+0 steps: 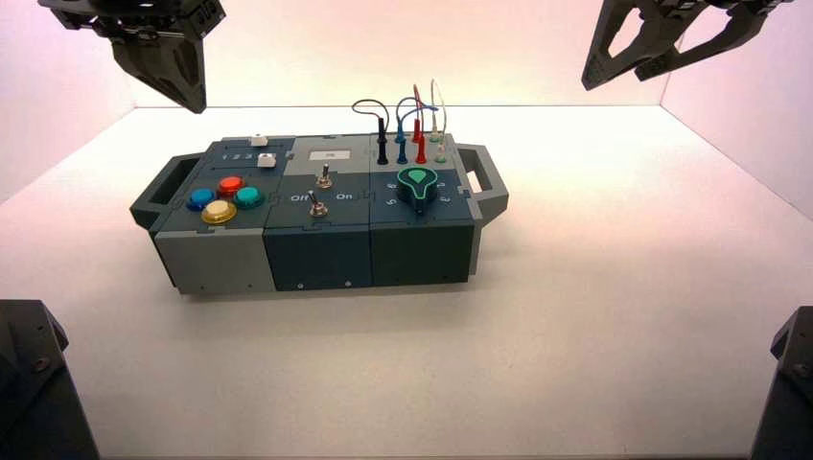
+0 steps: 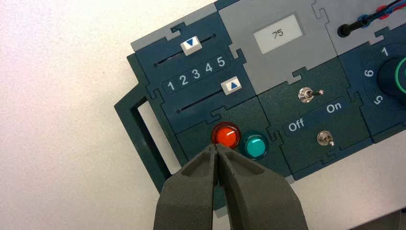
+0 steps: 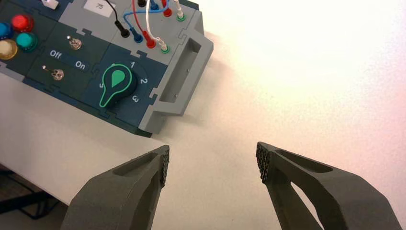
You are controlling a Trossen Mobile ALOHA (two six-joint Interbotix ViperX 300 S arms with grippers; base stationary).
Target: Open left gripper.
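My left gripper [image 1: 190, 96] hangs low above the left part of the box [image 1: 220, 259]. In the left wrist view its two fingers meet at the tips [image 2: 217, 148], shut on nothing, with the red button [image 2: 226, 135] and teal button [image 2: 253, 146] a little below them. My right gripper [image 1: 623, 72] is raised at the top right, off the box's right end. In the right wrist view it [image 3: 213, 160] is wide open and empty over the bare table.
The box carries two sliders [image 2: 190, 44], a display reading 75 [image 2: 278, 34], two toggle switches [image 2: 306, 94] marked Off and On, a green knob [image 3: 115, 85], plugged wires [image 1: 414, 120] and end handles [image 3: 182, 76]. Black blocks [image 1: 29, 383] stand at the front corners.
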